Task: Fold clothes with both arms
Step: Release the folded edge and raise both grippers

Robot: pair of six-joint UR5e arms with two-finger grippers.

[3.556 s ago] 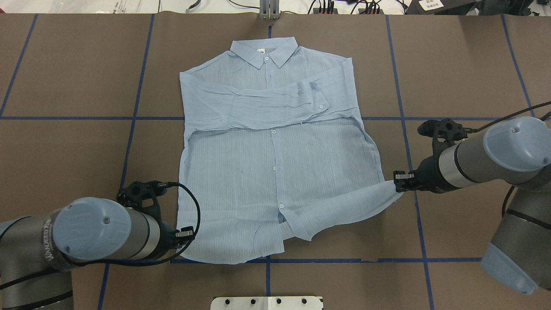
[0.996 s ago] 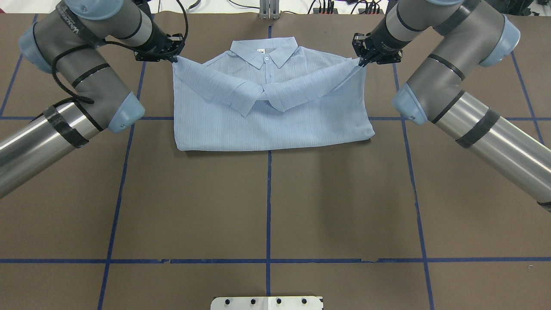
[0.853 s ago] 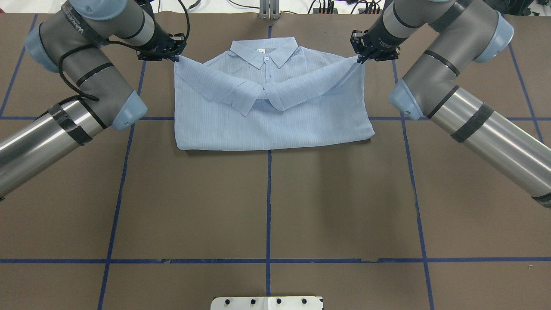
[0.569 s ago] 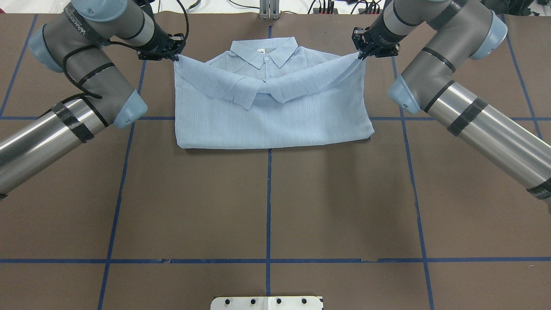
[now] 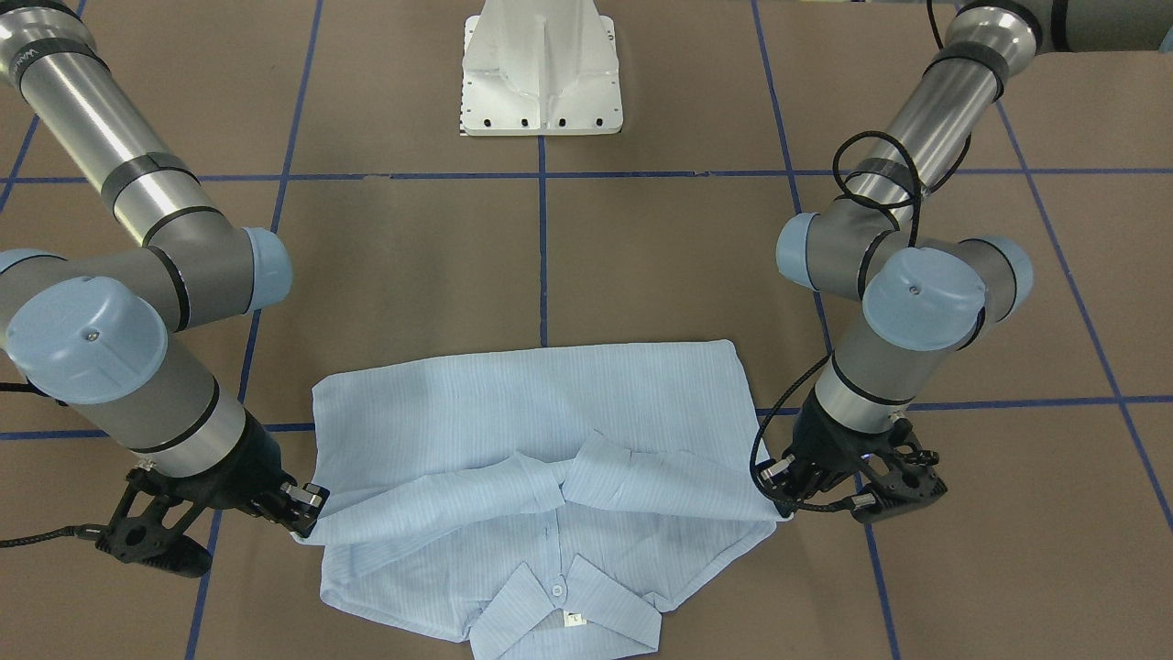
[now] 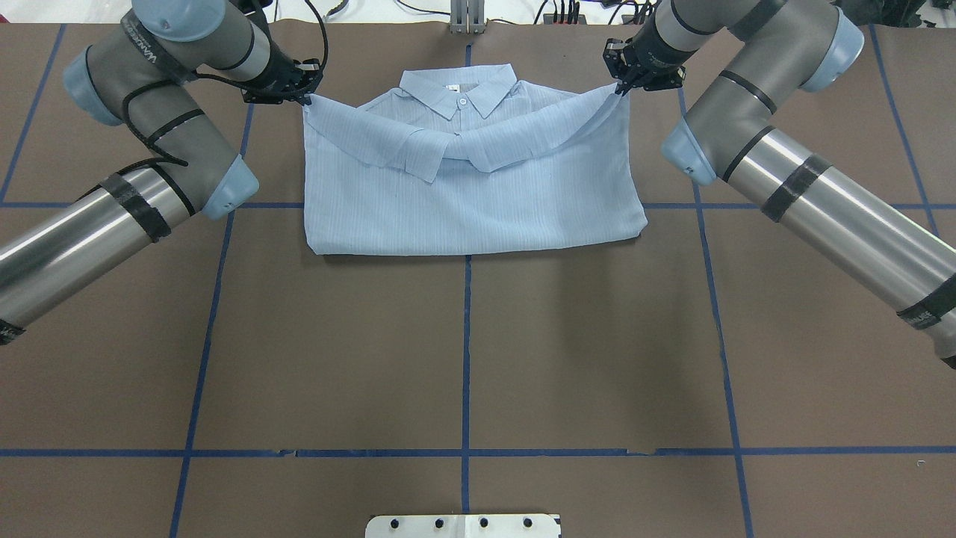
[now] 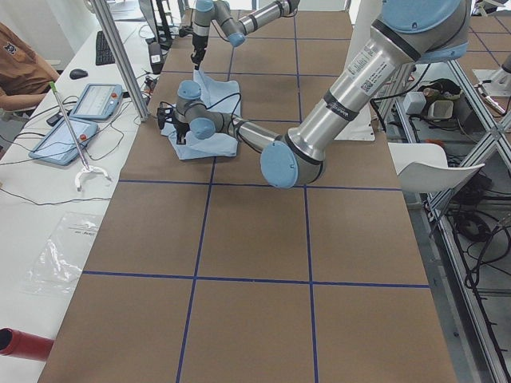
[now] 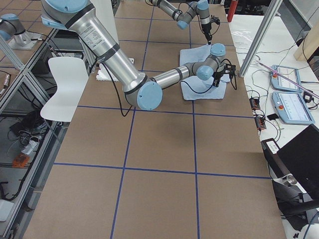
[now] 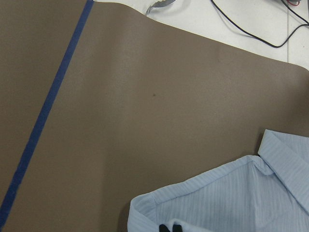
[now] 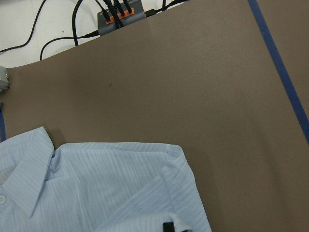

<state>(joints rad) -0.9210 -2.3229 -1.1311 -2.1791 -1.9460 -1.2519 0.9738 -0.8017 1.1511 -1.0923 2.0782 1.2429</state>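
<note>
The clothes are one pale-blue striped shirt (image 6: 478, 202) (image 5: 531, 403), folded in half at the far middle of the table. Its lower half lies doubled back over the chest, and the collar (image 6: 457, 88) shows beyond it. My left gripper (image 6: 302, 93) (image 5: 779, 509) is shut on the doubled-back corner at the shirt's right shoulder. At the other shoulder my right gripper (image 6: 618, 86) (image 5: 307, 522) is shut on the matching corner, held slightly off the cloth. Each wrist view shows the shirt (image 9: 231, 203) (image 10: 96, 193) pinched at the bottom edge.
Brown table cover with blue tape lines (image 6: 466, 359). The white pedestal base (image 5: 542, 69) is at the robot's side. Cables and a power strip (image 10: 120, 17) lie past the far edge. A person (image 7: 20, 64) sits at a side bench with tablets (image 7: 96, 100).
Since 3.6 s ago both grippers carried the near hem corners over the shirt to the shoulders, folding it in half. In the last second they crept farther toward the collar, the right one inward.
</note>
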